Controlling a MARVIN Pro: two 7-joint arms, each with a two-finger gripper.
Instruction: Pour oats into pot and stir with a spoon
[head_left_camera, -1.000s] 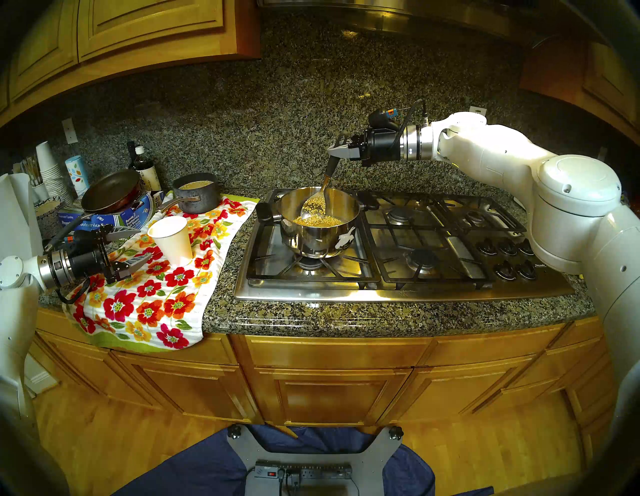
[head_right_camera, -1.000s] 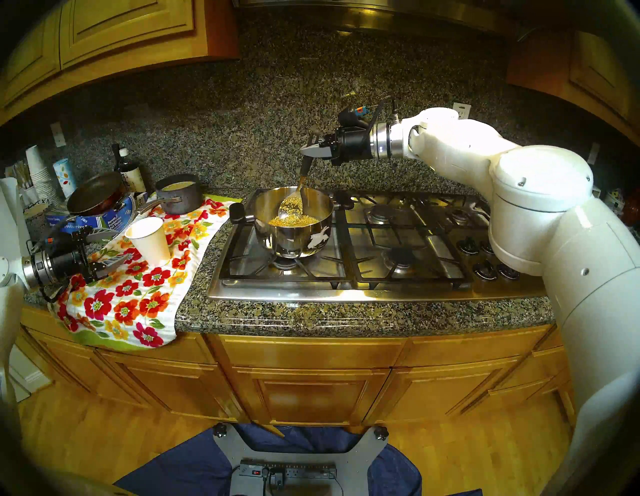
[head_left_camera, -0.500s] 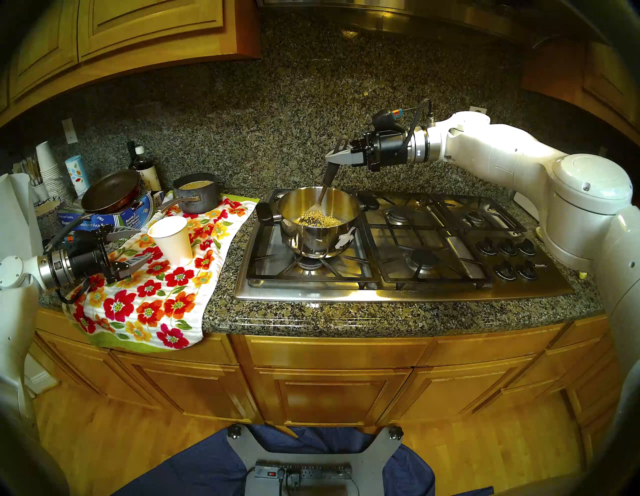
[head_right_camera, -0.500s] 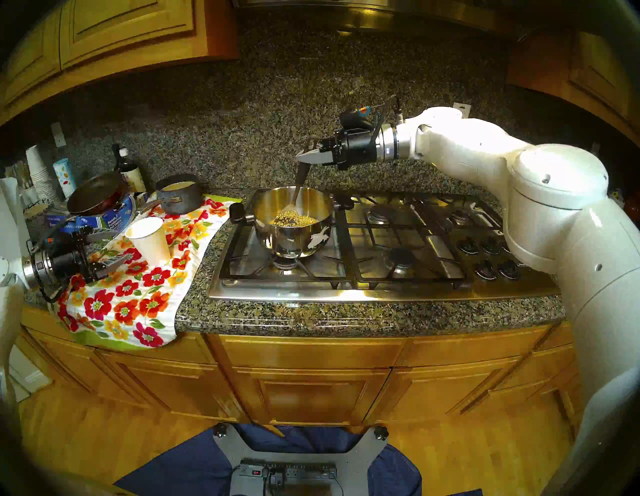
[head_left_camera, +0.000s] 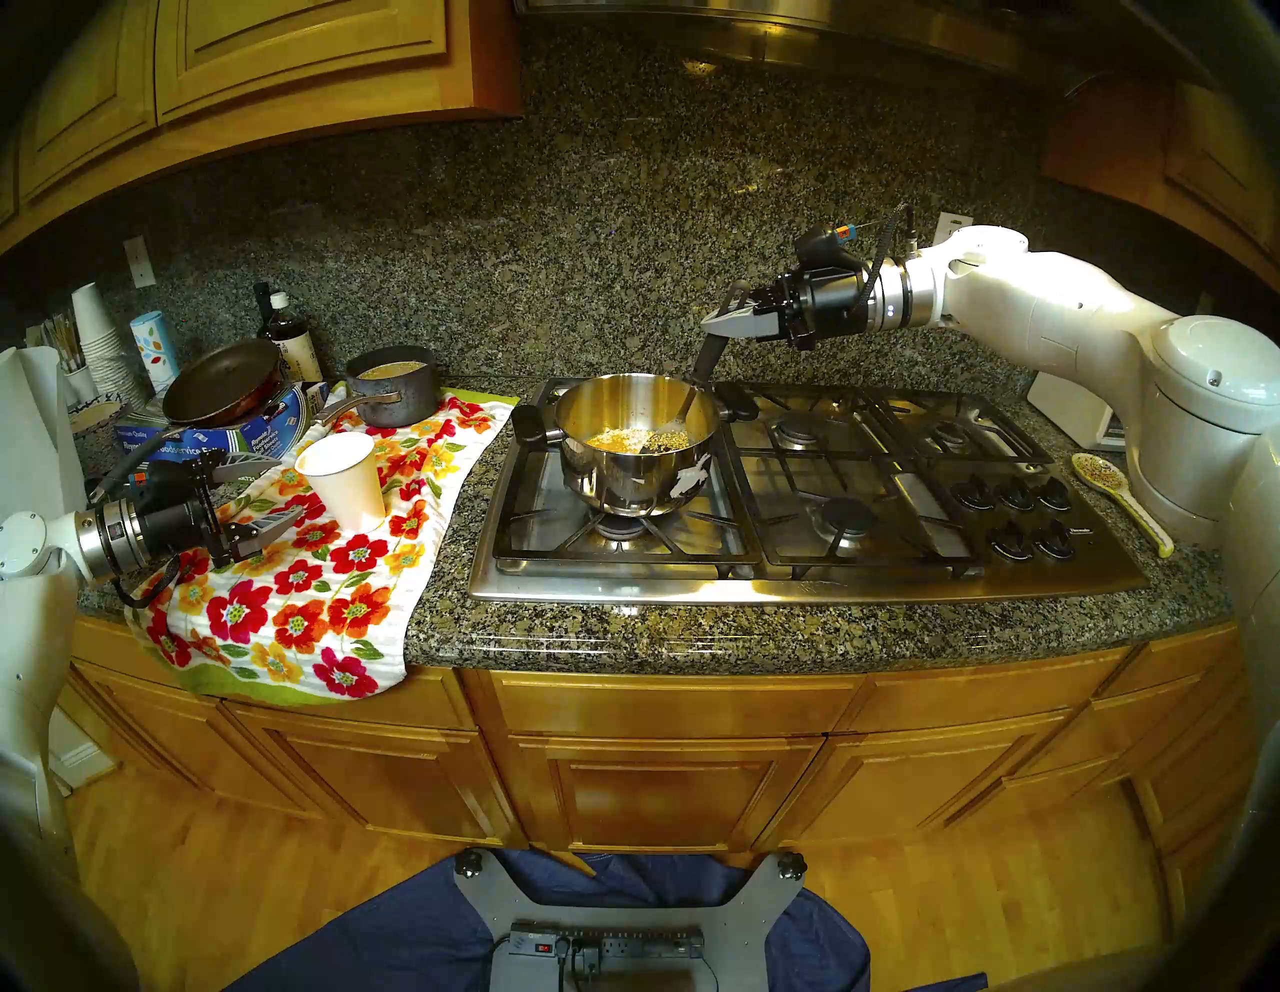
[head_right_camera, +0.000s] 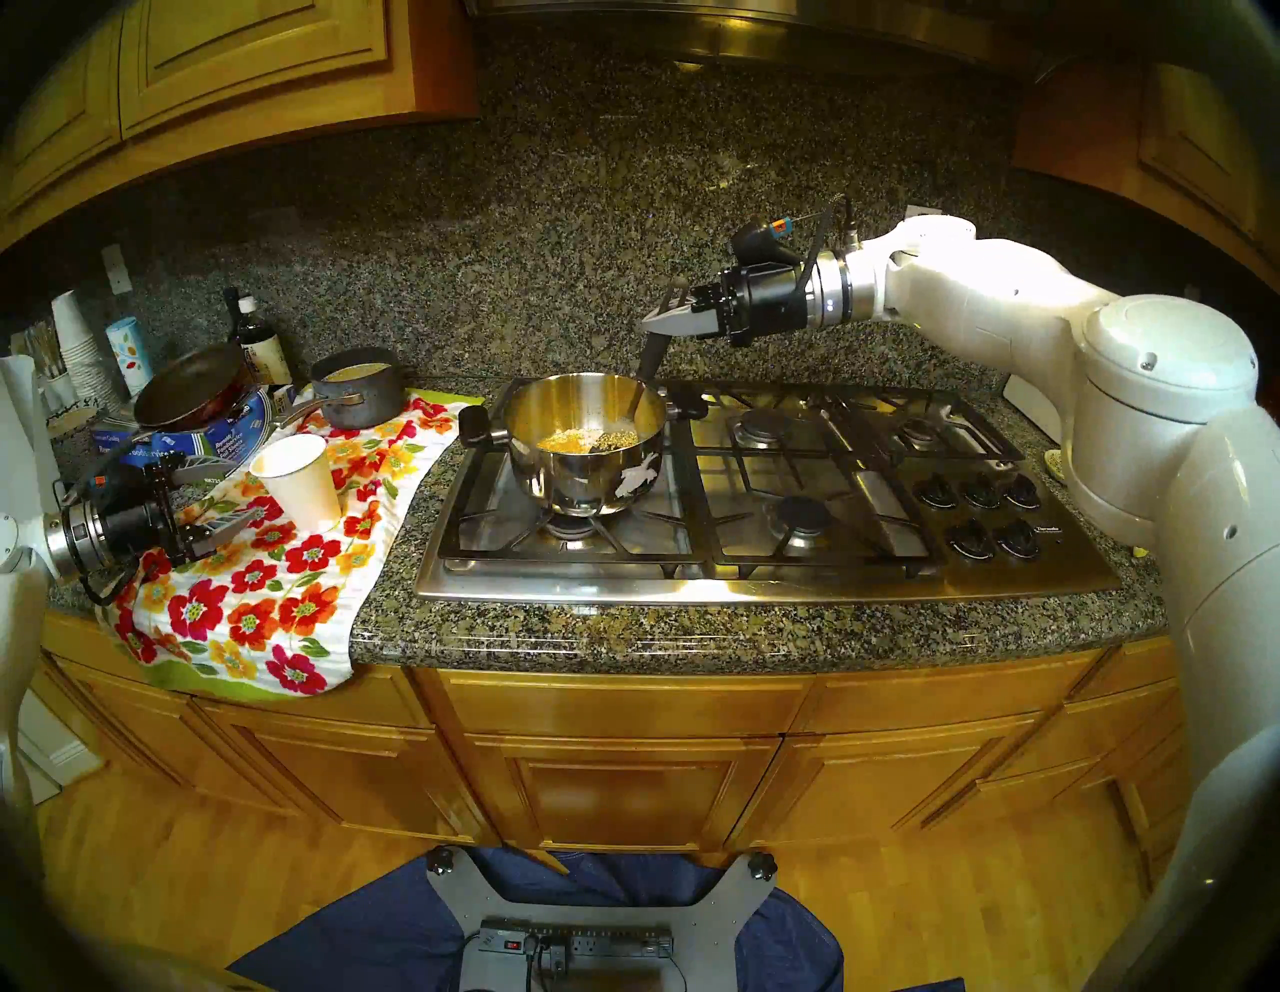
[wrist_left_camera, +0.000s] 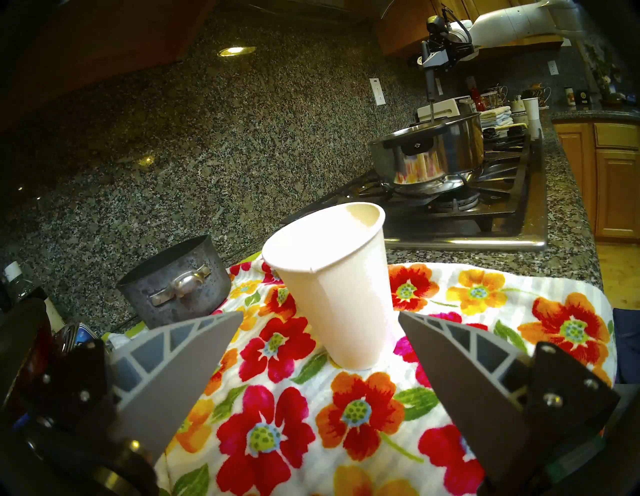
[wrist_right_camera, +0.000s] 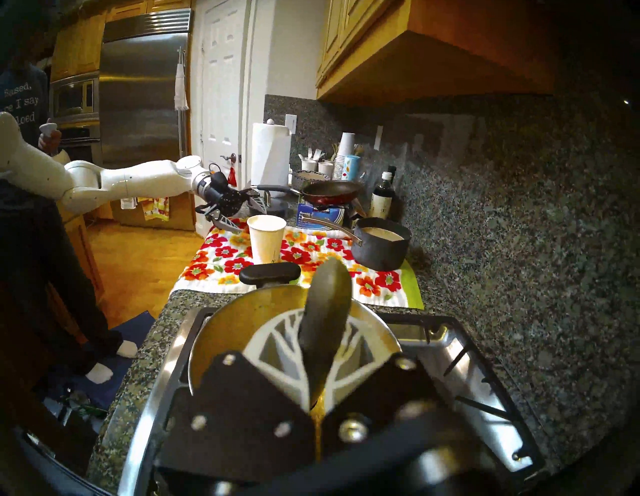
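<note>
Presently, right gripper (head_left_camera: 720, 324) was clamped on the spoon (head_left_camera: 682, 409)'s black handle; long axis slanted down-left from it into the pot (head_left_camera: 634, 443), bowl among oats (head_left_camera: 623, 438). Left gripper (head_left_camera: 260, 495), agape, idled farther off.

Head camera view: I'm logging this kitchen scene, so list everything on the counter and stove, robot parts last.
pot: one, shiny steel, front left burner
oats: tan flakes, inside the pot
spoon: one, black handle, bowl down in the pot
stove: one, steel with black grates
paper cup: one, white, upright on the towel
towel: one, floral, draped over the counter edge
small saucepan: one, dark grey, on the towel
frying pan: one, dark, on a blue box
spoon rest: one, yellow-green, right of stove
left gripper: open, beside the cup
right gripper: shut on the spoon handle
</note>
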